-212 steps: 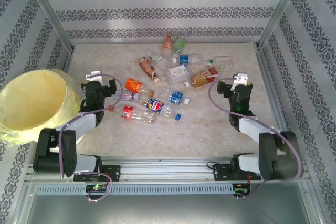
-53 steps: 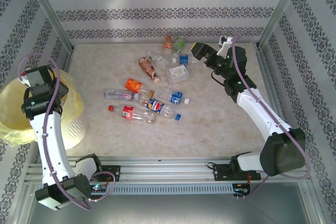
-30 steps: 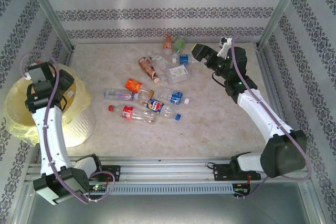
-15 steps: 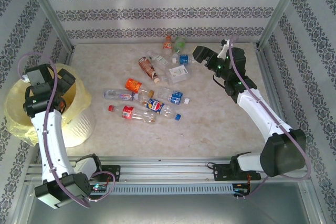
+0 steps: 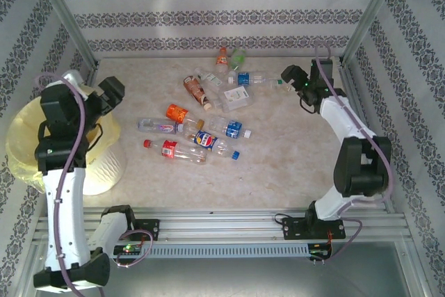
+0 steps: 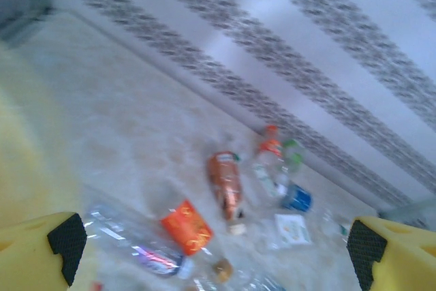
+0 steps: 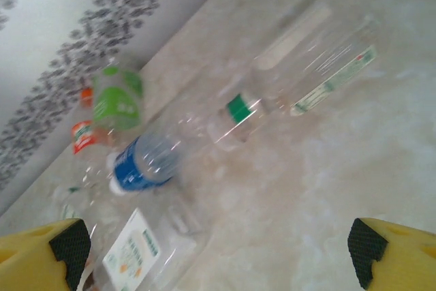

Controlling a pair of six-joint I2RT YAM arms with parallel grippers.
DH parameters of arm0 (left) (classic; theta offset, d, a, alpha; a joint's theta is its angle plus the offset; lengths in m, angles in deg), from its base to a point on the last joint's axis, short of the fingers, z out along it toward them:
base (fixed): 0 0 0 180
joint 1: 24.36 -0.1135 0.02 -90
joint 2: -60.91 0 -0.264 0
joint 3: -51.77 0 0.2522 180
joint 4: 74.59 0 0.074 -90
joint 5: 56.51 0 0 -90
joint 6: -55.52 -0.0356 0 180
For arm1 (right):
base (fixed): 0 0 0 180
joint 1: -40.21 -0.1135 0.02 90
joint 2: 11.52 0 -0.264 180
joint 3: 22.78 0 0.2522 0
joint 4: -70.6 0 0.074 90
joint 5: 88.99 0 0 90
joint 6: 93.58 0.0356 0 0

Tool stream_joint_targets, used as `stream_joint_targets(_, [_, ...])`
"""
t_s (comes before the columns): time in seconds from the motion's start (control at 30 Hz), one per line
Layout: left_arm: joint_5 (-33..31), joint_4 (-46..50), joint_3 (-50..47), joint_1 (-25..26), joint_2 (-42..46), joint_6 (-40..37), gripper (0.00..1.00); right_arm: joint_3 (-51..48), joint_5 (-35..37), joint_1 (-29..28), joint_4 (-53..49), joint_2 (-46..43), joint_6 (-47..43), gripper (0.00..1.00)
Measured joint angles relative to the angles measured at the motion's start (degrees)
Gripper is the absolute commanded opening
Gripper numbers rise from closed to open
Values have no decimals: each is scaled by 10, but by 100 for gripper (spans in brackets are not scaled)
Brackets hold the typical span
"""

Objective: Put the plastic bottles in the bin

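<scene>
Small clear and tinted plastic bottles (image 5: 207,140) are scattered over the pale marbled tabletop (image 5: 278,151), outside the large round yellow-lined bin (image 5: 28,151) at its left edge. The left gripper (image 5: 108,94), beside the bin, and the right gripper (image 5: 290,74), near the far bottles, are both held with jaws apart and empty.

Hand (image 7: 218,250) spread wide near clear green-capped bottle (image 7: 306,59)

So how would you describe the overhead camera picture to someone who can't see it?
Small plastic drink bottles with coloured labels lie scattered over a pale marbled table. A large round bin lined with a yellow bag stands at its left edge, the left arm upright over it; the right arm reaches toward the far right corner.
</scene>
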Motion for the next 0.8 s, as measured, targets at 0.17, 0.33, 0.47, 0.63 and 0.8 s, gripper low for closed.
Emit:
stream_joint_targets(0.17, [-3, -64, -1, 120, -64, 7, 100, 80, 7, 27, -47, 92, 54, 98])
stream_joint_targets(0.33, [-32, -118, -2, 230, -143, 8, 100, 155, 23, 30, -99, 182, 120, 98])
stream_joint_targets(0.47, [-50, -133, 1, 273, -200, 4, 100, 231, 32, 30, -134, 249, 156, 98])
stream_joint_targets(0.63, [-64, -133, 1, 278, -240, 5, 100, 382, 46, 38, -194, 342, 173, 98])
stream_joint_targets(0.8, [-78, -133, 1, 278, -245, 0, 100, 511, 58, 45, -254, 416, 183, 97])
